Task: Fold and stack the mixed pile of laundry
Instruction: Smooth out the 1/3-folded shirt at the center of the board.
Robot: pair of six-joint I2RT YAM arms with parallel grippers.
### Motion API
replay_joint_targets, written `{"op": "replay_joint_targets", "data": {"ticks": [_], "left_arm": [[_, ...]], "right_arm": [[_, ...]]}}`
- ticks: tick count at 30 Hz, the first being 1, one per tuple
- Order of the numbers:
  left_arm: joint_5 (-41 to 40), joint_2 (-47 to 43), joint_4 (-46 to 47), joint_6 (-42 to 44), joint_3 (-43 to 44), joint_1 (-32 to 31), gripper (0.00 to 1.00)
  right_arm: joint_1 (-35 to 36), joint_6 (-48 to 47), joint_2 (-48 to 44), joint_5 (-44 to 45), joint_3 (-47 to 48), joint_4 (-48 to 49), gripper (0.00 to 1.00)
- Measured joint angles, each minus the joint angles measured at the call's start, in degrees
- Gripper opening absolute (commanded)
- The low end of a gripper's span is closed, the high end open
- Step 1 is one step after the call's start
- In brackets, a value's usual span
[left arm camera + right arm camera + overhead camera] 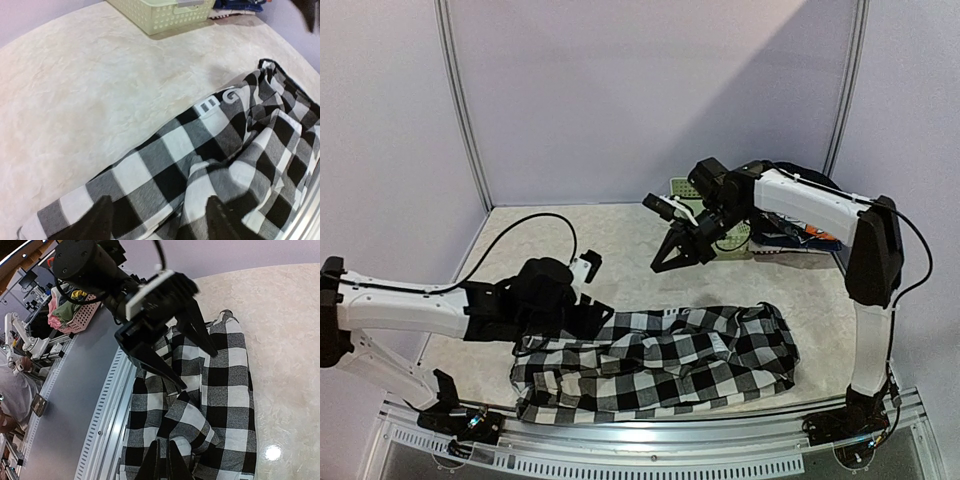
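Checked shirt (660, 360): white lettering (222, 100), only "G" legible.
Left hand (159, 207): apart, empty, over shirt.
Right hand (163, 462): together, empty, above shirt.

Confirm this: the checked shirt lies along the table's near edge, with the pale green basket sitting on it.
One error: the pale green basket stands on the table beyond the checked shirt, apart from it; the left wrist view shows this. The rest holds.

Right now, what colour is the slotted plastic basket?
Pale green basket, clearest in the left wrist view.
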Motion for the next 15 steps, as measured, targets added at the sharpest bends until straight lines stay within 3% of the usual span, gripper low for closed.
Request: {"op": "replay_joint_targets", "data": {"ticks": [2, 7, 10, 15], "left_arm": [[-0.76, -4.92, -1.25, 0.57, -3.23, 0.00, 0.78], [0.46, -12.48, -4.02, 4.46, -5.92, 0.00, 0.84], [3.04, -12.52, -4.55, 7.52, -5.79, 0.00, 0.85], [6.80, -5.66, -4.35, 10.10, -5.20, -0.02, 0.87]], "right_arm": [[0.02, 0.31, 2.54, -0.37, 1.64, -0.37, 0.06], [0.20, 2.01, 5.81, -0.74, 3.26, 0.31, 0.09], [0.35, 7.48, 5.46, 1.31, 0.79, 6.80, 0.26], [0.46, 27.28, -0.33, 14.51, -14.93, 24.17, 0.41]]}}
